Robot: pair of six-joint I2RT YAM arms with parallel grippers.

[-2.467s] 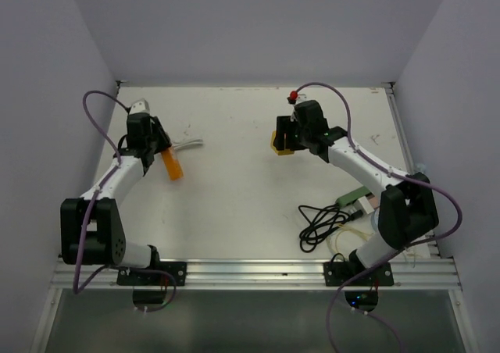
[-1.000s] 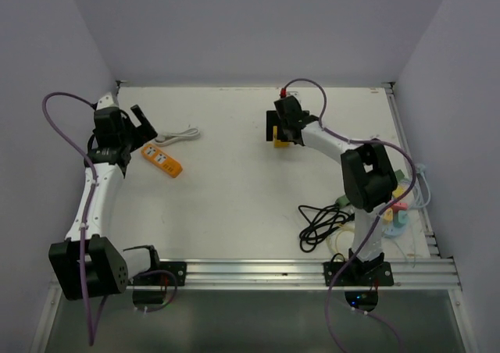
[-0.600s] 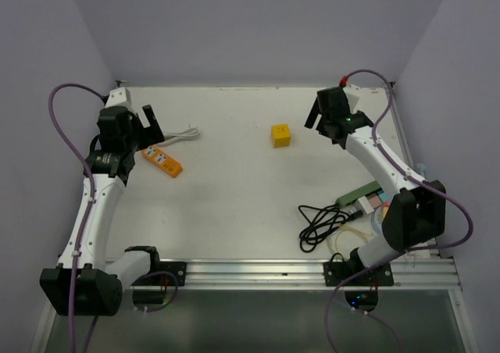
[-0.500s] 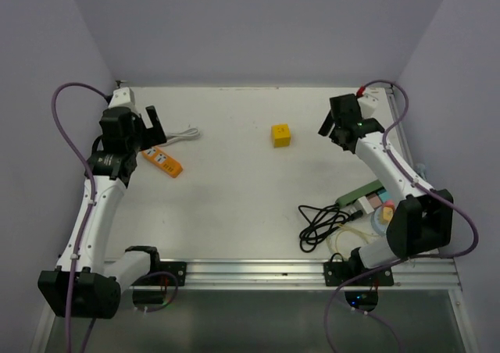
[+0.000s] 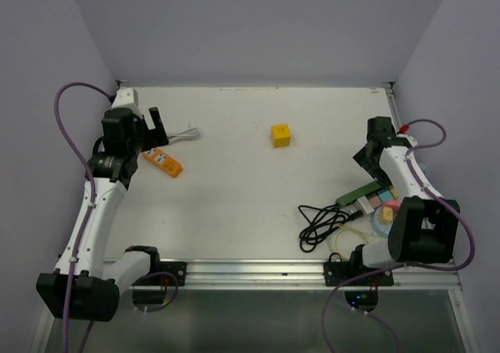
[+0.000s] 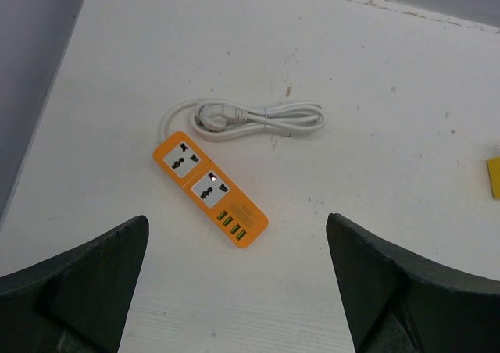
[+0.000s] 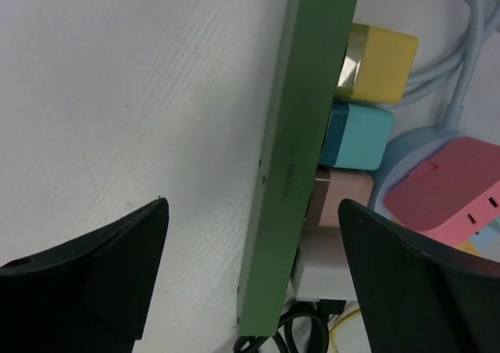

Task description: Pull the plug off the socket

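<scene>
White bench covers the floor of a pale-walled booth, and we see the left claw spread wide above the orange socket strip, holding nothing. That strip lies flat near the bench's far left with its two white sockets facing up. Its bundled white cord lies just beyond it. We find the yellow plug sitting on the bench toward the far middle, well apart from the orange strip. On the right side, the right claw also gapes wide and empty over a green power strip. This one carries a yellow block, a teal block and a tan block side by side. We see a black cable coiled near it.
</scene>
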